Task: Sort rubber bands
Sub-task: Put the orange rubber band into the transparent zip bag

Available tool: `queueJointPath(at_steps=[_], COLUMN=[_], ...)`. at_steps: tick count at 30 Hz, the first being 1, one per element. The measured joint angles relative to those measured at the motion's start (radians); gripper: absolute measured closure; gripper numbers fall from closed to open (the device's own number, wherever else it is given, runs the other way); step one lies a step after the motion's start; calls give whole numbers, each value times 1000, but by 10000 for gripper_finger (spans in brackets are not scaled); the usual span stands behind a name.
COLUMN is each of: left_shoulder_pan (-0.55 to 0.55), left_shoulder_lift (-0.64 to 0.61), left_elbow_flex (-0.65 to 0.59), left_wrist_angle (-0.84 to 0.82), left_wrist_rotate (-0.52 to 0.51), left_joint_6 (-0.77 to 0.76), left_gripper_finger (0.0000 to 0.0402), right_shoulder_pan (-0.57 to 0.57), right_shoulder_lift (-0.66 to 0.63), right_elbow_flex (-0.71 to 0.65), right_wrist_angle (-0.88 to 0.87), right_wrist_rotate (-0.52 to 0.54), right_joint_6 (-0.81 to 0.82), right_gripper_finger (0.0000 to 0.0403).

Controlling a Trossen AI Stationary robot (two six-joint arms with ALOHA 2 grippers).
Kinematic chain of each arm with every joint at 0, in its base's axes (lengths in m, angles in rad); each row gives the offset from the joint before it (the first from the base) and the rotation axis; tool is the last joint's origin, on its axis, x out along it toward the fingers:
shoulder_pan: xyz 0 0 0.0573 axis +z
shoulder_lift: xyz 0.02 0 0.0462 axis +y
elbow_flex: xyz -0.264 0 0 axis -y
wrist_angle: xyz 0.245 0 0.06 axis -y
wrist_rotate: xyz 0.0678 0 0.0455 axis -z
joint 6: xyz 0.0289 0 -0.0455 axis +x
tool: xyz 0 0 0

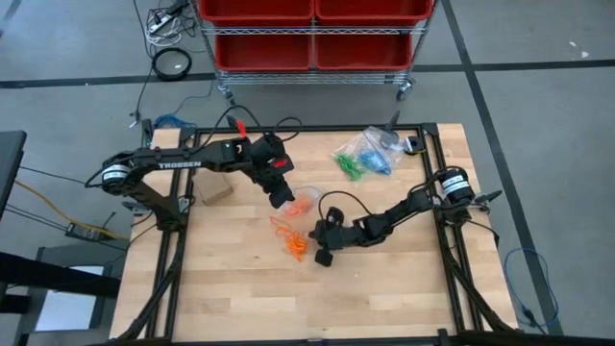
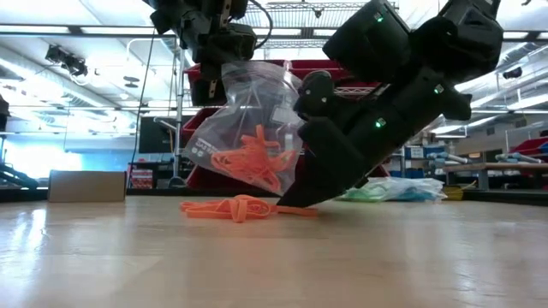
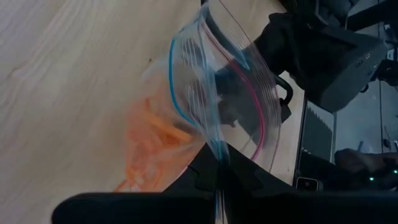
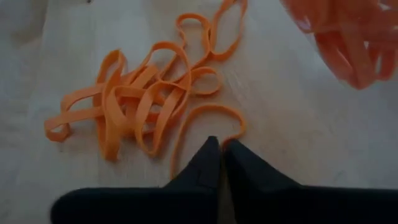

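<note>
On the desk [image 1: 384,279], the left gripper [image 1: 282,199] pinches a clear bag [image 2: 248,128] aloft mid-desk. The right gripper [image 4: 221,149], fingers pressed together, nips one loose orange rubber band [image 4: 205,124]. Next: lift it and drop it into the bag's mouth.

Light wooden table [image 1: 384,288] framed by black rails, with loose bands, bags and a small box on it.

A tangled clump of thin orange rubber bands [image 1: 289,237] lies flat on the boards near the middle of the table, and the tip of the right gripper [image 4: 219,146] rests on the wood at one loop of it. Toward the far edge, near the far right corner, lie clear plastic bags holding green and blue rubber bands [image 1: 366,154]. A small plain cardboard box [image 1: 213,189] sits near the left edge, well apart from the orange clump.
</note>
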Motion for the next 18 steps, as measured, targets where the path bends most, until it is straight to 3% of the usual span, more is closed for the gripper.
queueJointPath(at_steps=[5,12,18], left_shoulder_pan=[-5,-14,-14], left_shoulder_lift=[0,0,0], left_elbow_flex=[0,0,0], left_wrist_angle=[-7,-6,5], left_wrist_rotate=[0,0,-1], left_joint_6=[0,2,2], left_gripper_finger=[385,385,385], right_shoulder_pan=[21,87,138], right_shoulder_lift=[-14,-167,-299], right_elbow_flex=[-4,-15,-12], right_wrist_angle=[2,-83,-82], right_wrist_rotate=[16,56,156], right_joint_6=[-5,-78,-144], right_gripper_finger=[401,403,403])
